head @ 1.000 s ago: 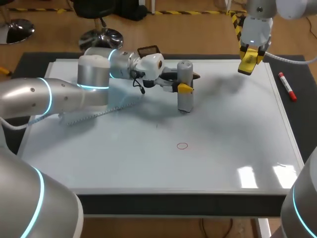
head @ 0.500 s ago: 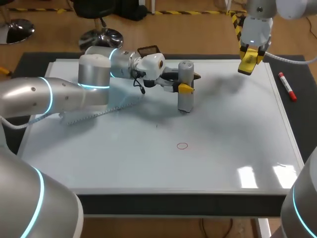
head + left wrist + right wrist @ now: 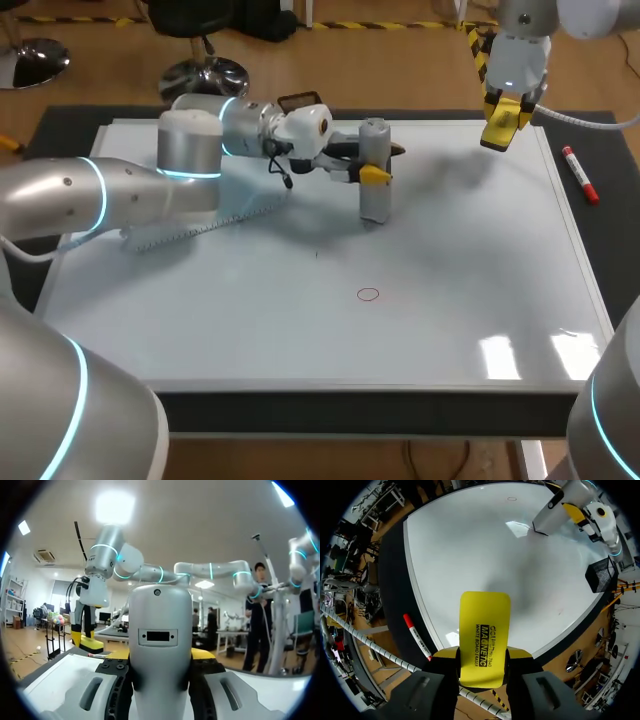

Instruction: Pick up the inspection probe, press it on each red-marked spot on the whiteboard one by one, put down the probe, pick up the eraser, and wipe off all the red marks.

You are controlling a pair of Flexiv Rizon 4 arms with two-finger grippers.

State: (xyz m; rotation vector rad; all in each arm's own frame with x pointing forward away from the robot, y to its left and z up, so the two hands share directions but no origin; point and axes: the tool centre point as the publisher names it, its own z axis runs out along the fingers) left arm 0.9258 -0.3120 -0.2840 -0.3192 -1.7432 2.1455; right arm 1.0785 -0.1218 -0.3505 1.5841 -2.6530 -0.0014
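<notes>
The grey cylindrical probe is held upright just above the whiteboard at the back middle. My left gripper is shut on its upper half from the side; in the left wrist view the probe fills the space between the fingers of that gripper. One small red circle mark lies on the board in front of the probe, also visible as the red mark. My right gripper hangs above the board's back right corner, shut on the yellow eraser, the same eraser that sits between the fingers of that gripper.
A red-capped marker lies on the dark mat just right of the board's edge, also seen as the marker. A black mesh basket sits behind the board near my left wrist. A faint dark speck marks the board's middle.
My left gripper and the probe have shifted very slightly up and away. The right arm with the eraser has not moved.
</notes>
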